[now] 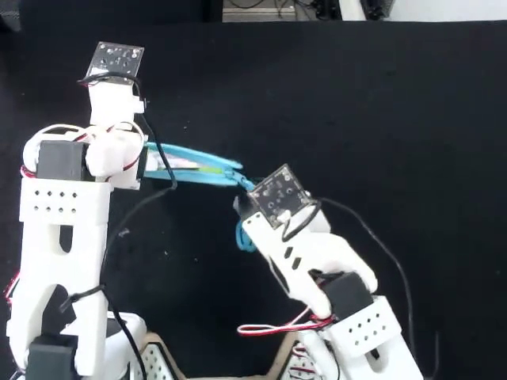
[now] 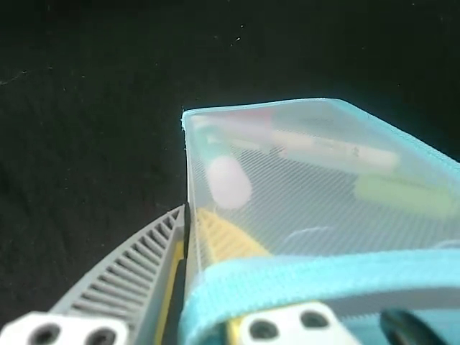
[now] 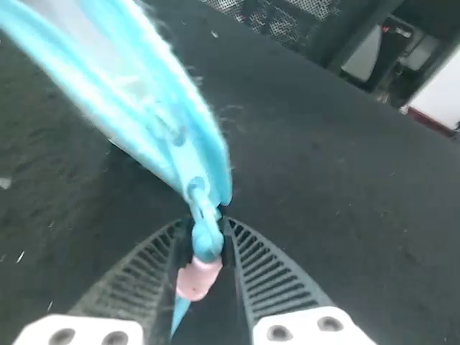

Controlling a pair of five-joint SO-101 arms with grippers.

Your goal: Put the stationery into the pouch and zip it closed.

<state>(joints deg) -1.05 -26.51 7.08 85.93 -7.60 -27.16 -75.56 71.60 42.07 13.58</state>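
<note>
A translucent pouch [image 1: 198, 168] with light blue trim hangs above the black table, stretched between my two arms. My left gripper [image 2: 188, 287] is shut on one end of the pouch [image 2: 302, 194]; pens and a yellow-green marker show through its mesh side. My right gripper [image 3: 203, 251] is shut on the blue zipper pull [image 3: 205, 233] at the other end of the pouch [image 3: 136, 115], with a pink bead [image 3: 197, 279] on the pull between the fingers. In the high view the right gripper [image 1: 247, 196] meets the pouch's tip.
A black cloth [image 1: 380, 119] covers the table. Cables [image 1: 380, 237] trail from the right arm across the cloth. Shelving and equipment [image 3: 287, 18] stand beyond the table's far edge.
</note>
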